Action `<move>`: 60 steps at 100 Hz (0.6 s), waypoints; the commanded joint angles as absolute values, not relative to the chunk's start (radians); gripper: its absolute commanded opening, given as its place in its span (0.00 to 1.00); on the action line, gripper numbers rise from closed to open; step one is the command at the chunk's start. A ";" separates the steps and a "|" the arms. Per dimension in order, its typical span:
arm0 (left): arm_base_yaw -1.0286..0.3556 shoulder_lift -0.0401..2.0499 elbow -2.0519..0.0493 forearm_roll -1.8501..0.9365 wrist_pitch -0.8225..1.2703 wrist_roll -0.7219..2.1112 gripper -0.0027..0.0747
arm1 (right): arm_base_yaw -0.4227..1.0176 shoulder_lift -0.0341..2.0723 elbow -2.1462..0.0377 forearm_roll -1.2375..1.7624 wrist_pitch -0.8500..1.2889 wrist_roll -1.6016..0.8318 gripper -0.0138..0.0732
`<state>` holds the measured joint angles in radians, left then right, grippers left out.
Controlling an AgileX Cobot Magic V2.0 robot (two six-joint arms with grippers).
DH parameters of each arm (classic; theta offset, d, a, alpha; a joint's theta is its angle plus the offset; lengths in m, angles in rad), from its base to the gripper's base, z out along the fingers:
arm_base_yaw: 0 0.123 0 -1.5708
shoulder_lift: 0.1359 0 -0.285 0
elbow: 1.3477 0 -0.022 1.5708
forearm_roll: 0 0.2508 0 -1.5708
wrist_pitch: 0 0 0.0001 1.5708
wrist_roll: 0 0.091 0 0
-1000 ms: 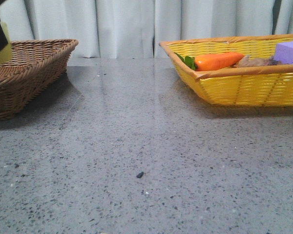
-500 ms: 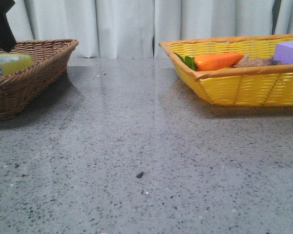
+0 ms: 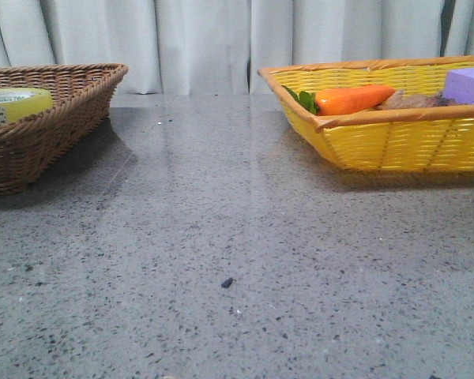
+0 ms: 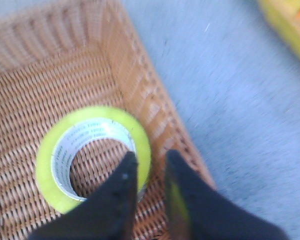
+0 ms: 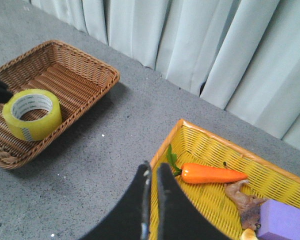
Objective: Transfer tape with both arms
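The yellow tape [image 3: 16, 103] lies flat in the brown wicker basket [image 3: 59, 118] at the far left of the table. In the left wrist view the tape [image 4: 97, 112] shows its white printed core, resting on the basket floor [image 4: 35, 95]. My left gripper [image 4: 151, 157] is moving fast, well above the tape, jaws apart and empty. It is out of the front view. A black bit of it shows by the tape [image 5: 32, 117] in the right wrist view. My right gripper [image 5: 154, 167] is shut and empty, high over the rim of the yellow basket [image 5: 205, 145].
The yellow basket [image 3: 395, 146] at the back right holds an orange carrot [image 3: 351, 99], a purple block [image 3: 468, 83] and a brown piece. A small dark speck [image 3: 227, 282] lies on the grey table. White curtains hang behind.
A second ago my left gripper held the tape over the brown basket. It let the tape down into the basket, then rose out of the front view. The right arm has moved a little.
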<state>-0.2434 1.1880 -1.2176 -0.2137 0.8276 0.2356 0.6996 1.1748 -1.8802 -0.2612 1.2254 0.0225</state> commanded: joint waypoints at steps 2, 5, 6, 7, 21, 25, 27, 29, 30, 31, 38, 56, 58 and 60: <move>-0.239 1.083 -1.226 -0.249 0.787 0.227 0.01 | 0.697 1.072 -1.791 -0.292 1.095 0.047 0.07; -0.239 1.059 -1.218 -0.255 0.787 0.227 0.01 | 0.697 1.041 -1.752 -0.292 1.065 0.053 0.07; -0.239 1.053 -1.213 -0.258 0.787 0.227 0.01 | 0.697 1.026 -1.732 -0.292 1.059 0.056 0.07; -0.239 1.040 -1.211 -0.260 0.784 0.227 0.01 | 0.697 1.018 -1.722 -0.292 1.046 0.056 0.07; -0.239 0.909 -1.131 -0.271 0.728 0.227 0.01 | 0.697 0.858 -1.507 -0.292 0.921 0.057 0.07; -0.239 0.877 -1.098 -0.271 0.708 0.227 0.01 | 0.697 0.811 -1.440 -0.292 0.887 0.057 0.07; -0.239 0.856 -1.080 -0.271 0.697 0.227 0.01 | 0.697 0.787 -1.407 -0.292 0.866 0.058 0.07; -0.239 0.834 -1.062 -0.271 0.687 0.227 0.01 | 0.697 0.771 -1.385 -0.292 0.844 0.058 0.07; -0.239 0.820 -1.050 -0.271 0.680 0.227 0.01 | 0.697 0.756 -1.363 -0.292 0.838 0.060 0.07; -0.239 0.806 -1.050 -0.271 0.676 0.227 0.01 | 0.697 0.748 -1.353 -0.292 0.825 0.060 0.07; -0.239 0.742 -0.982 -0.271 0.641 0.227 0.01 | 0.697 0.674 -1.253 -0.292 0.773 0.070 0.07; -0.239 0.554 -0.799 -0.278 0.575 0.227 0.01 | 0.697 0.507 -1.040 -0.295 0.713 0.093 0.07; -0.239 0.533 -0.778 -0.278 0.571 0.227 0.01 | 0.697 0.489 -1.018 -0.295 0.708 0.093 0.07; -0.239 0.518 -0.758 -0.278 0.570 0.227 0.01 | 0.697 0.471 -0.996 -0.299 0.700 0.093 0.07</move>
